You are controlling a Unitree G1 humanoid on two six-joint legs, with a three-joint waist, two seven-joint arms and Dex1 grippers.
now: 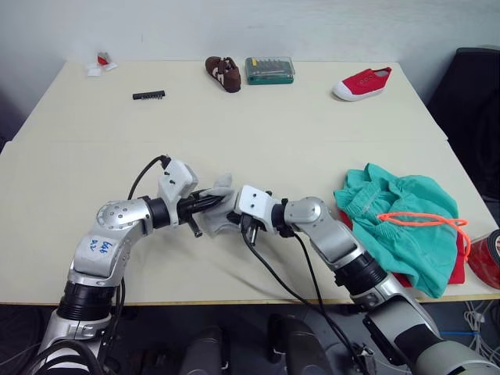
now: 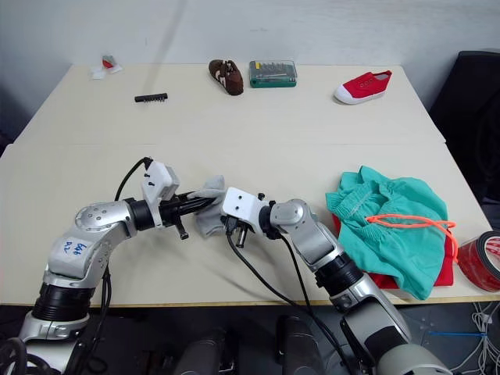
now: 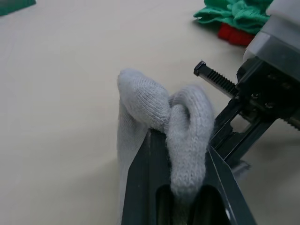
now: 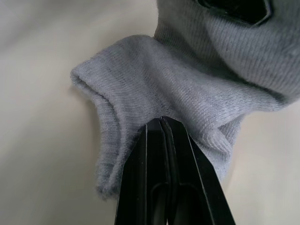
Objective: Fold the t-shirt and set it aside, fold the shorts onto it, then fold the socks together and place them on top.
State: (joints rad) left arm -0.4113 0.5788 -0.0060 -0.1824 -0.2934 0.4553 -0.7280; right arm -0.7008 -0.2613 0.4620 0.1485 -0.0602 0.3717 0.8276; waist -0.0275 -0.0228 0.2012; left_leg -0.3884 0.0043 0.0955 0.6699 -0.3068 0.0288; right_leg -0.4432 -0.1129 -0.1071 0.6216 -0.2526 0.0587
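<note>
Both tools meet at the middle front of the desk [image 1: 70,180] with the socks [image 1: 220,205] held between them. The left tool [image 3: 180,183] has its fingers parted narrowly around a fold of grey knit, which bulges up between them. The right tool [image 4: 161,136] is clamped flat on a lower edge of the same bundle, with no gap visible between its fingers. The shorts [image 1: 406,223] lie heaped at the desk's right front, with the t-shirt [image 1: 457,275] showing as red edges beneath them. The stack is loose and uneven, close to the desk edge. Risk assessment: the two grips are very close together, so pulling apart could strip the knit from one tool or drop a sock. A rumpled stack could shed the bundle, or slide towards the edge, when the socks are set on top.
</note>
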